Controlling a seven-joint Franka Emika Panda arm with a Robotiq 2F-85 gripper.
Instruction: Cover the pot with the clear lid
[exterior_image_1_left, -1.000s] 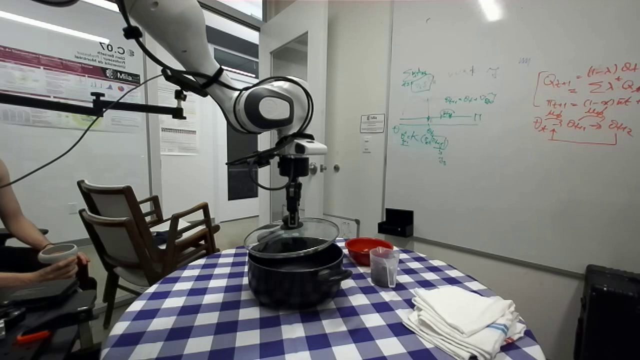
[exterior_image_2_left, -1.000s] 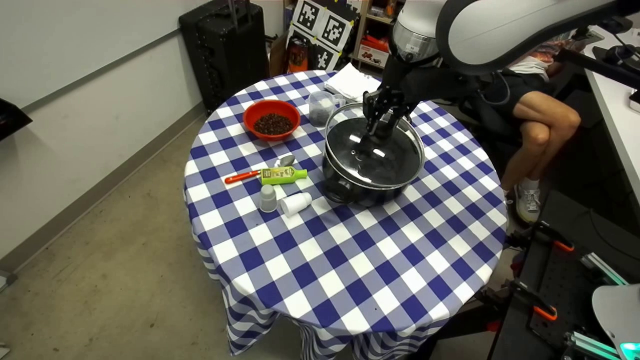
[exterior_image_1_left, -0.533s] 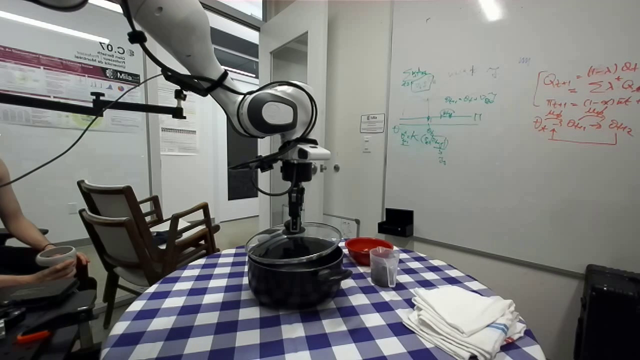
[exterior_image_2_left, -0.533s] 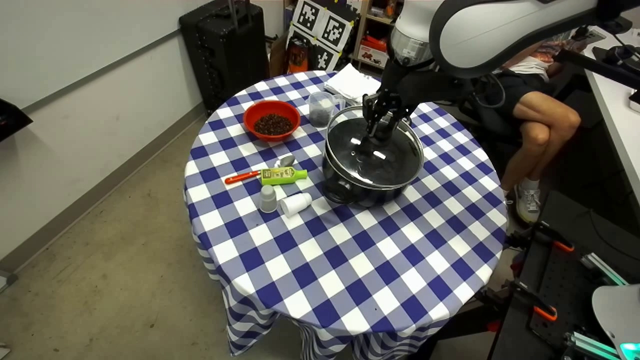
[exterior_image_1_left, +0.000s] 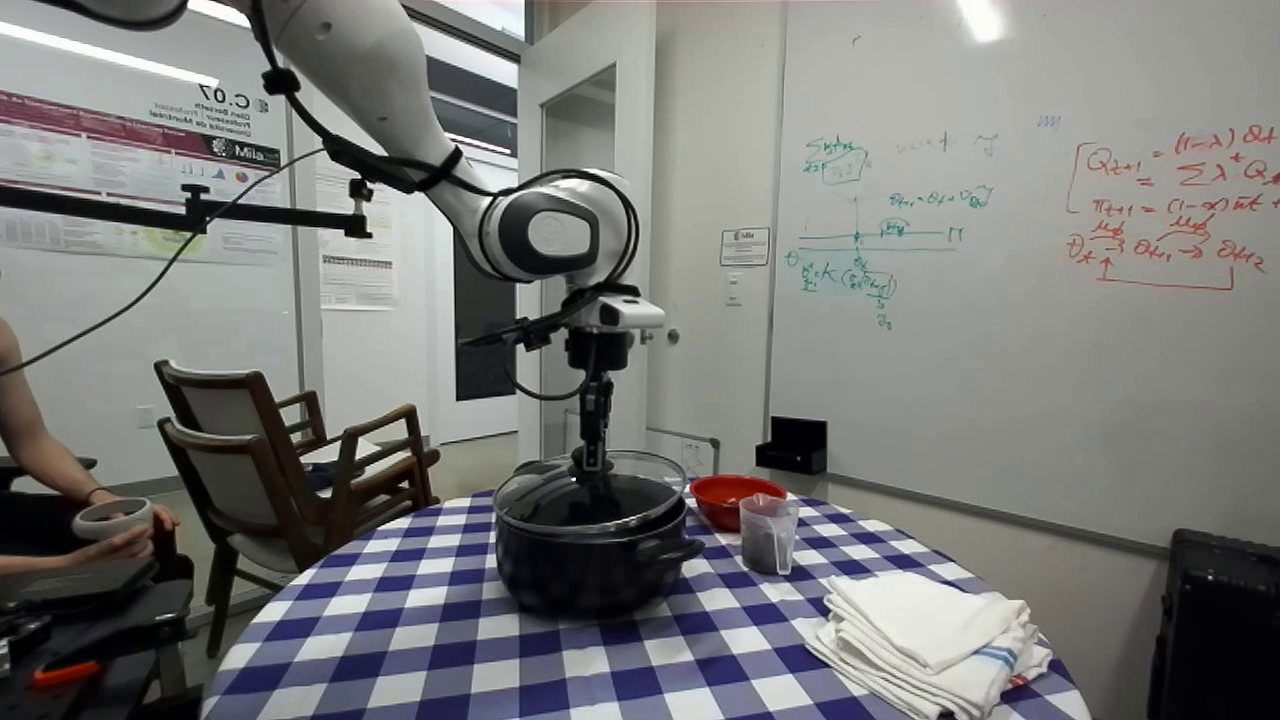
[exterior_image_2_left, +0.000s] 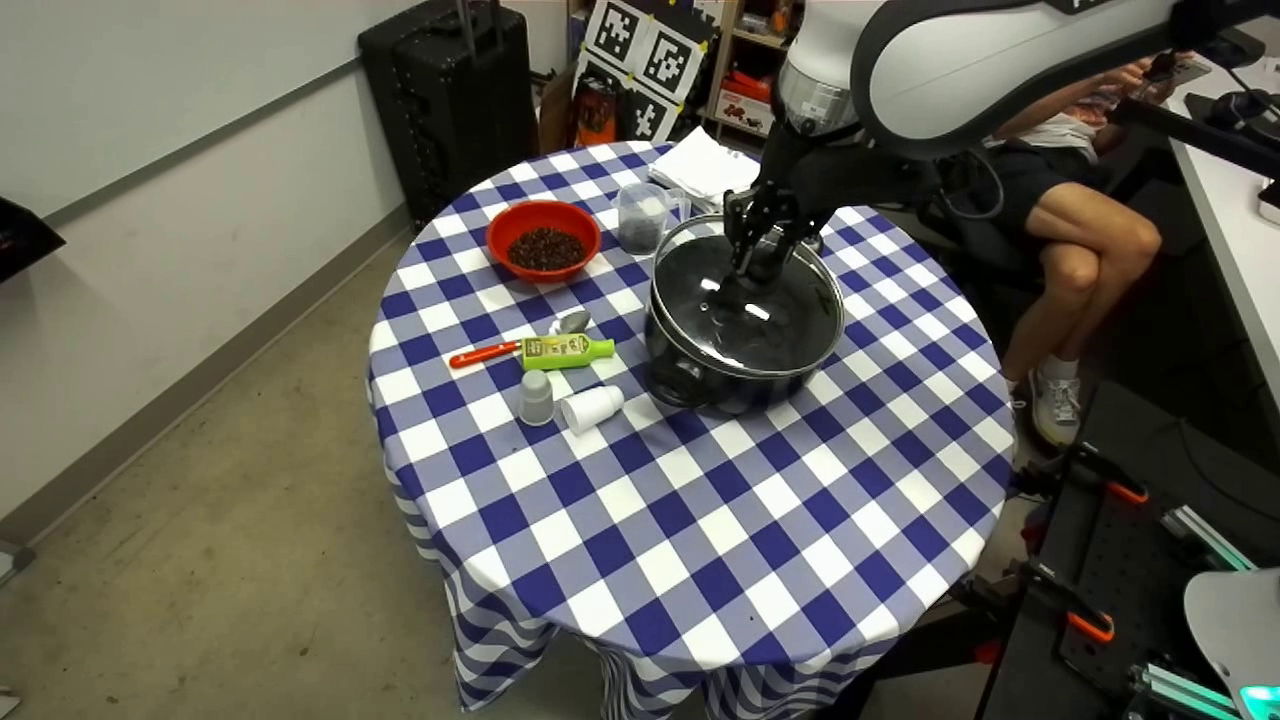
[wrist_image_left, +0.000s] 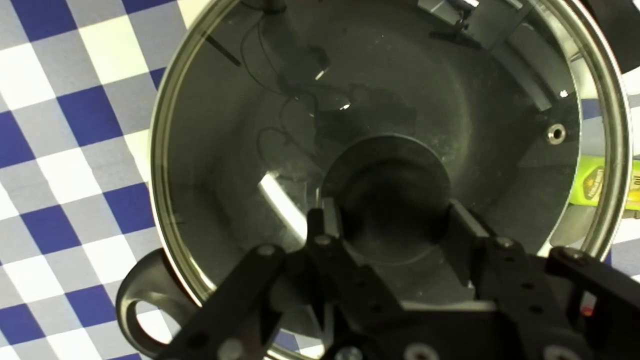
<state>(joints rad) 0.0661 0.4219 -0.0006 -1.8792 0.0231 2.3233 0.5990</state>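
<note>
The black pot (exterior_image_1_left: 590, 580) stands on the checked table in both exterior views (exterior_image_2_left: 730, 392); a side handle shows in the wrist view (wrist_image_left: 150, 300). The clear lid (exterior_image_1_left: 640, 495) is over the pot's mouth, slightly tilted, its near edge low at the rim. A dark gap of pot interior shows at its right in that view. Whether the lid touches the rim all round cannot be told. It also shows from above (exterior_image_2_left: 720, 325) and in the wrist view (wrist_image_left: 280, 105). My gripper (exterior_image_1_left: 593, 462) is shut on the lid's dark knob, one finger on each side in the wrist view (wrist_image_left: 395, 215).
A red bowl (exterior_image_2_left: 505, 255) of dark beans and a clear measuring cup (exterior_image_2_left: 643, 215) stand near the pot. Folded white towels (exterior_image_1_left: 925, 640) lie at the table edge. A green bottle (exterior_image_2_left: 565, 351), a red-handled utensil (exterior_image_2_left: 485, 354), a grey cup (exterior_image_2_left: 536, 398) and a white cup (exterior_image_2_left: 592, 408) lie close together.
The gripper and lid have moved down and slightly sideways, so the lid has come from above the pot to its rim. The pot has not moved.
</note>
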